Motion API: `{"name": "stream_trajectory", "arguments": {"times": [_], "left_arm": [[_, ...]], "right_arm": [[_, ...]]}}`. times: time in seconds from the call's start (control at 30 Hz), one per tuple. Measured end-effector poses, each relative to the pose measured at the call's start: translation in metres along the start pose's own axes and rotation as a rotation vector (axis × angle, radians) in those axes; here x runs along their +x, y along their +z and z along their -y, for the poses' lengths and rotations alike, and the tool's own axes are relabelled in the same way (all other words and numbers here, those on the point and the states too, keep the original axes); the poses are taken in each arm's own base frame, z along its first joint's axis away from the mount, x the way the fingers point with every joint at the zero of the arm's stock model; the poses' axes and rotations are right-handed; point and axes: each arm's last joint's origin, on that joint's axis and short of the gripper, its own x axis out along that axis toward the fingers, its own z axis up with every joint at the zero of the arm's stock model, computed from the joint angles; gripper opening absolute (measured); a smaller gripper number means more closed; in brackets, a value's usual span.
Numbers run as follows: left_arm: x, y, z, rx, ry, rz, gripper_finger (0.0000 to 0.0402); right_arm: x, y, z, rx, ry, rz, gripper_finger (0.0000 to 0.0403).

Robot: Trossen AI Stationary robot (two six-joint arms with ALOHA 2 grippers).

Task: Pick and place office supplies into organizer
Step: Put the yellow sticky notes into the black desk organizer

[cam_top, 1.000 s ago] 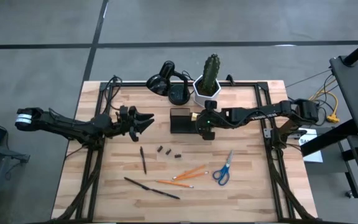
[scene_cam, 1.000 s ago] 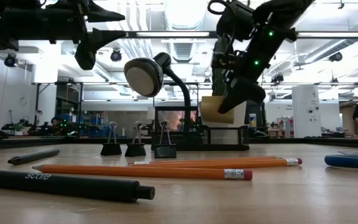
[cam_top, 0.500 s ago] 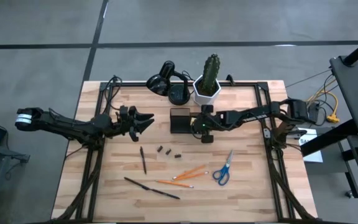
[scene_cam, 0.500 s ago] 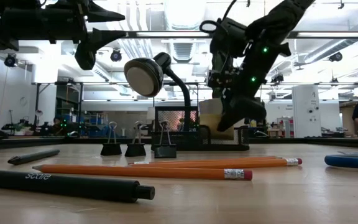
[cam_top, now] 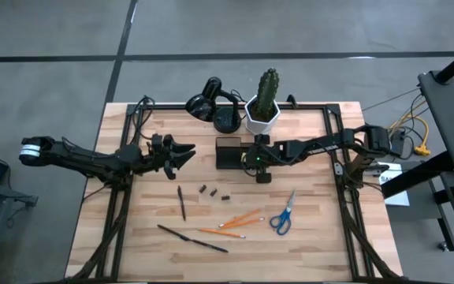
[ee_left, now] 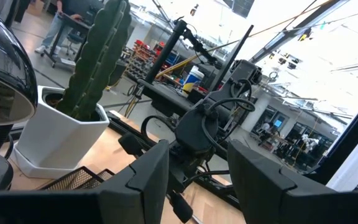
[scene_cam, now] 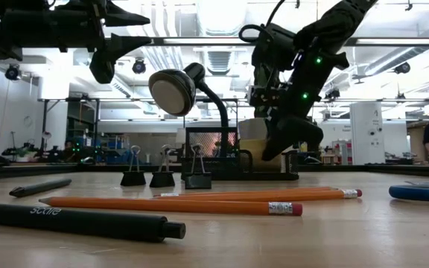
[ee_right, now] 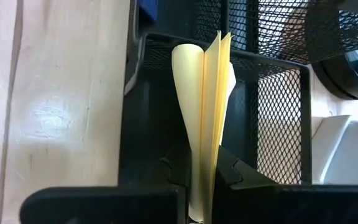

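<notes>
Left gripper (cam_top: 186, 152) hovers above the table's left half, fingers spread, nothing between them. In front of it on the wood: dark pens (cam_top: 181, 203), three binder clips (cam_top: 214, 192), orange pencils (cam_top: 240, 219), then blue-handled scissors (cam_top: 283, 213). Mid-table, black mesh organizer (cam_top: 228, 155) sits in front of the desk lamp (cam_top: 211, 103) and cactus pot (cam_top: 263, 113). Right gripper (cam_top: 252, 160) is at the organizer's right side, fingers pinched on the yellow sticky-note pad (ee_right: 205, 112), which stands on edge in an organizer compartment, sheets fanned.
</notes>
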Motion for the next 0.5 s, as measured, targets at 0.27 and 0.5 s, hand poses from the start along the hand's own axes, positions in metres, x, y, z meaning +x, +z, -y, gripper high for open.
{"name": "stream_trajectory", "arguments": {"times": [0.27, 0.5], "left_arm": [[0.0, -0.0001, 0.0001, 0.0, -0.001, 0.0, 0.0148], [0.0, -0.0001, 0.0001, 0.0, -0.001, -0.001, 0.0148]], "right_arm": [[0.0016, -0.0039, 0.002, -0.001, -0.003, -0.02, 0.0009], [0.0026, -0.0074, 0.0007, -0.002, 0.034, -0.032, 0.001]]}}
